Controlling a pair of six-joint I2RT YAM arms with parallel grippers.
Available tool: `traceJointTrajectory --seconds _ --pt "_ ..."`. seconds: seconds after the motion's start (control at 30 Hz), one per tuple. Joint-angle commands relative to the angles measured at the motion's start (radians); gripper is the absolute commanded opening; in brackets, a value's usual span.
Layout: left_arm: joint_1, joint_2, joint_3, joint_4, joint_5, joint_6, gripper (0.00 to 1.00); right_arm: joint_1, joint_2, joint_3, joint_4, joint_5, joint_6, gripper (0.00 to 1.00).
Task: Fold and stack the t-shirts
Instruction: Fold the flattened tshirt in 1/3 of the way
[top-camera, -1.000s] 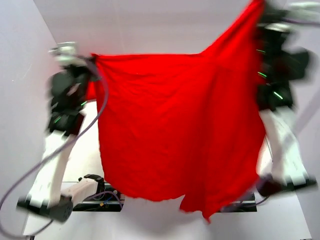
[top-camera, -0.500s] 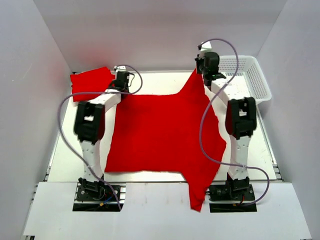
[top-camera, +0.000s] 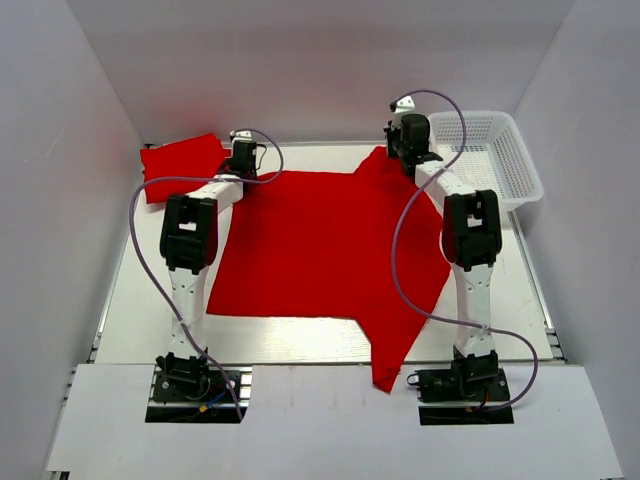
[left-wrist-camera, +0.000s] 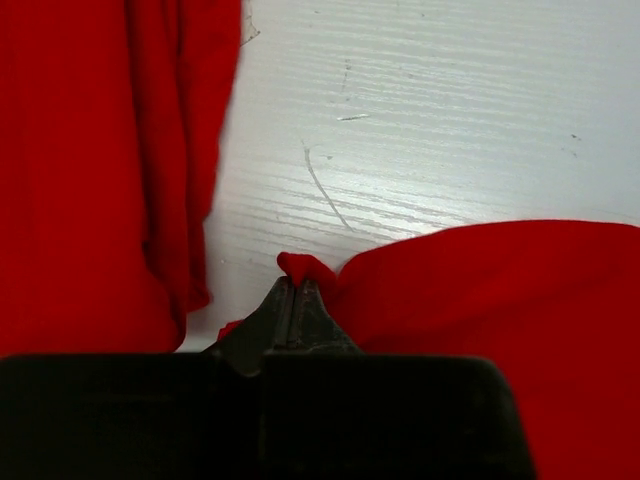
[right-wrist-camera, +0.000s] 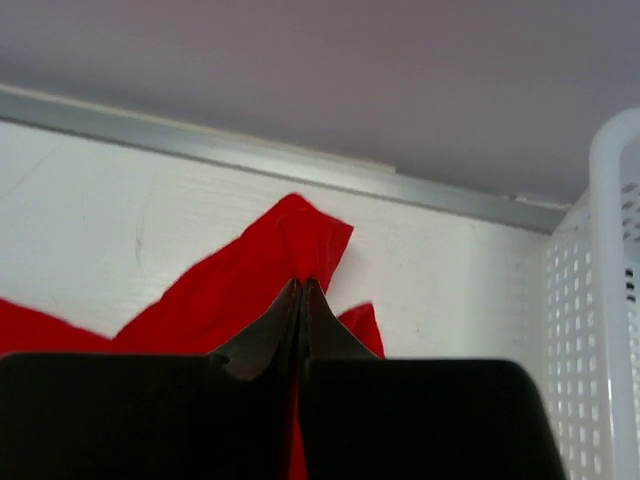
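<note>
On the white table (top-camera: 140, 300): laid the red t-shirt (top-camera: 320, 250) flat. Still pinching its corners with left claw (left-wrist-camera: 295, 285), right claw (right-wrist-camera: 302, 285). Probably fold next.

I saw the spread t-shirt (top-camera: 320, 240) as soft, matt red cloth, lightly creased. The folded t-shirt (top-camera: 180, 160) at the desk's far left corner looked like the same fabric. The desk (left-wrist-camera: 420, 120) was matt white, finely grained and faintly scratched. The left tool (left-wrist-camera: 293, 287) and right tool (right-wrist-camera: 302, 287) looked like matt black plastic. The basket (top-camera: 500, 160) was white perforated plastic, and the far-edge strip (right-wrist-camera: 250, 155) looked like dull metal.
</note>
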Motion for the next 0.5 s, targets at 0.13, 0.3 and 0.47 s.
traceJointTrajectory --seconds 0.13,0.3,0.47 --pt "0.001 -0.197 -0.143 0.069 0.022 0.013 0.00 0.000 -0.315 -0.357 0.124 0.023 0.022 0.00" --pt "0.001 -0.283 -0.232 0.092 0.022 -0.010 0.00 0.003 -0.484 -0.582 0.155 0.028 0.038 0.00" --pt "0.001 -0.376 -0.360 0.129 0.022 -0.019 0.00 0.001 -0.648 -0.748 0.158 0.049 0.058 0.00"
